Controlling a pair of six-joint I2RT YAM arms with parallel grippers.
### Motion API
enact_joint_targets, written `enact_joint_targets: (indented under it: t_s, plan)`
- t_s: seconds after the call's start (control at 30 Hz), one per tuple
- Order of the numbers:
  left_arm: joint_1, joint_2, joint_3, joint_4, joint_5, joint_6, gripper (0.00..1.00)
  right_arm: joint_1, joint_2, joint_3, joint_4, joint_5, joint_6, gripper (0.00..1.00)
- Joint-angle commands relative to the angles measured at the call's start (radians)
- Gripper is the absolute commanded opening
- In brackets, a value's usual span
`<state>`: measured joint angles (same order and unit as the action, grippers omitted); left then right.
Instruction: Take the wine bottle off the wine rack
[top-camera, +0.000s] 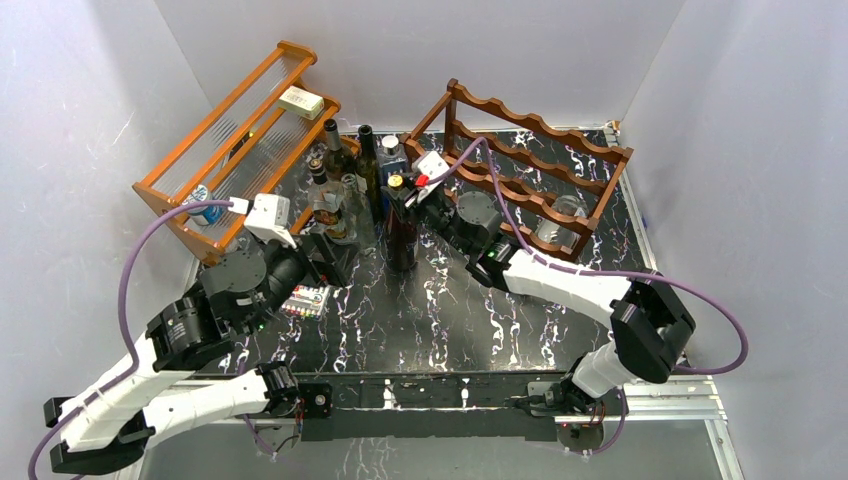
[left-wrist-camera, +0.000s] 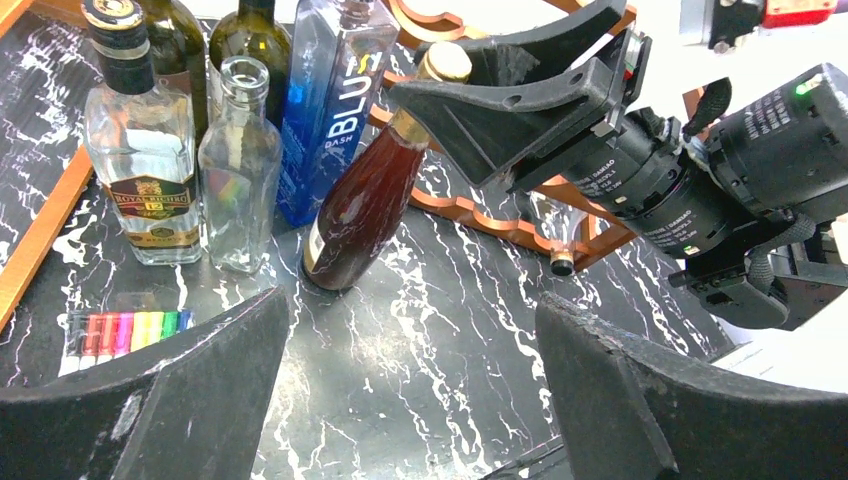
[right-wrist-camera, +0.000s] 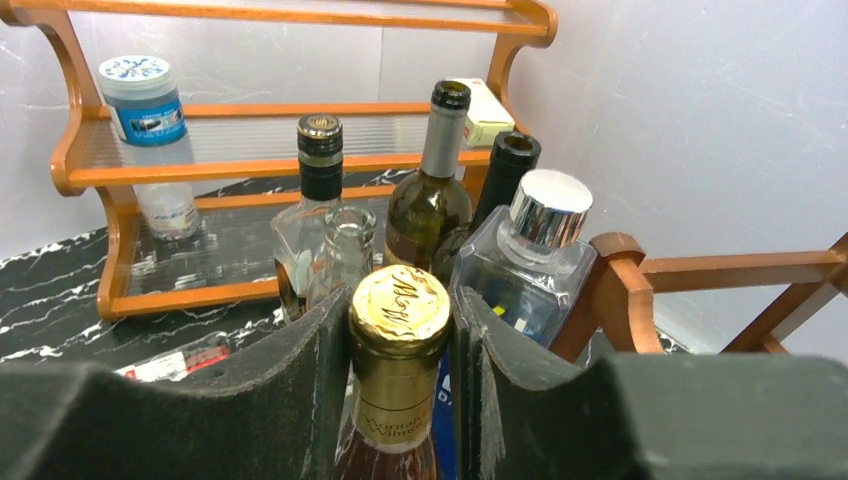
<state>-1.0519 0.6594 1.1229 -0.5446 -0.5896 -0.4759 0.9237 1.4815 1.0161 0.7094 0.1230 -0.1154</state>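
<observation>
Black white-veined marbled table (top-camera: 440, 320), white walls (top-camera: 420, 50), scalloped dark wooden rack (top-camera: 540, 165) far right, brown gold-capped bottle (left-wrist-camera: 365, 205) upright on table just left of it, neck clamped by right claw (right-wrist-camera: 400, 320), left claw (left-wrist-camera: 408, 305) open, empty.

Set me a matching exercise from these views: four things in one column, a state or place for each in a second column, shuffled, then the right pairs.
Column one
1. left gripper
2. right gripper
3. marker set
4. blue-lidded jar

Column two
A. on the orange shelf
B. shut on the neck of the wine bottle
C. open, holding nothing
D. lying on the black marbled table

Pairs: 1-C, 2-B, 3-D, 4-A
</observation>
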Motion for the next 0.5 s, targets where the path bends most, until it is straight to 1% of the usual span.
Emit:
enact_joint_targets:
  t_s: [0.0,0.07,0.17,0.23,0.33,0.47]
  plan:
    - [0.000,0.012,0.008,0.029,0.013,0.002,0.91,-0.003,-0.058,0.033,0.152,0.000,-0.058,0.56]
    - [0.000,0.014,0.005,0.031,0.014,0.000,0.91,-0.005,-0.060,0.032,0.130,0.006,-0.061,0.65]
    - [0.000,0.022,0.006,0.031,0.015,0.000,0.91,-0.005,-0.081,0.028,0.080,0.007,-0.060,0.88]
    - [0.000,0.028,0.011,0.027,0.014,0.000,0.91,-0.004,-0.109,0.018,0.022,-0.012,-0.073,0.97]
    - [0.000,0.036,0.015,0.017,0.013,0.000,0.91,-0.005,-0.180,-0.009,-0.128,-0.067,-0.113,0.98]
    - [0.000,0.043,-0.006,0.013,0.005,-0.002,0.92,-0.005,-0.323,-0.111,-0.347,-0.143,-0.184,0.98]
